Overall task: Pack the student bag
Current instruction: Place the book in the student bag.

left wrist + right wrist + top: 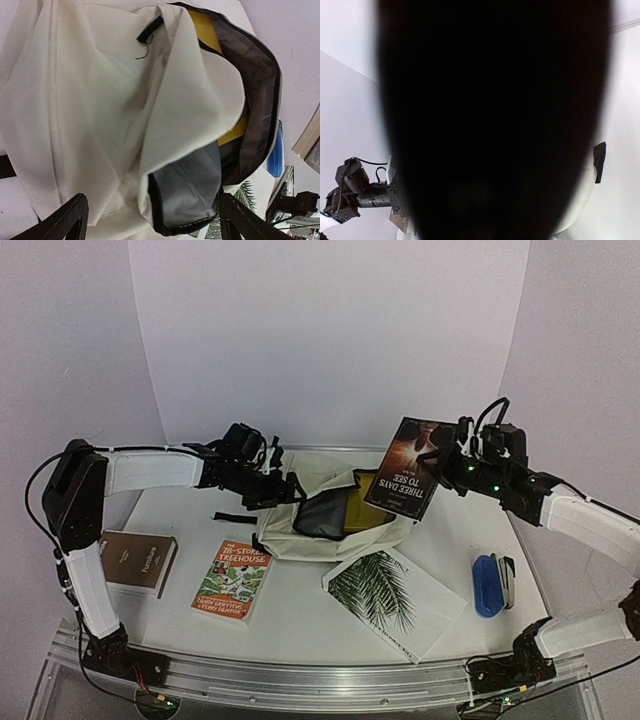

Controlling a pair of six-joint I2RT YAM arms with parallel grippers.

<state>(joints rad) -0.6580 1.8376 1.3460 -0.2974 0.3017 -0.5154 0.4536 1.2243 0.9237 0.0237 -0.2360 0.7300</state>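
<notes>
Near edge of worktop (290,630), left to right:
- brown book (138,562), lying flat, near the left arm's base.
- Treehouse book (232,580), green and orange cover, flat, just beside the brown one and apart from it.
- palm-leaf book (393,600), white cover with a green frond, flat and skewed. Its far corner sits right at the bag's near edge; cannot tell if they touch.
- blue case (488,585) at far right, with a small grey-white object against its right side, too small to identify.

Mid worktop: student bag (330,510), cream canvas with black trim, lies on its side in the centre, behind the row of books. The mouth gapes upward. Dark grey lining shows, with a yellow item (352,508) inside. The left wrist view confirms this: the cream flap is folded over, with the zip edge and grey lining below it and yellow behind the flap.

Left pincer (275,488): at the bag's upper left edge. In the wrist view both black fingers (67,220) sit at the frame's bottom corners, spread wide over the canvas. Released, nothing clamped between them.

Right pincer (445,462): raised above the bag's right end, clenched on the dark book (408,468), titled "Three Days to See". The book hangs tilted and well clear of the worktop, its lower edge over the bag's open mouth. The right wrist view is almost wholly blocked by a black, blurred surface close to the lens, so the fingers are not visible there.
</notes>
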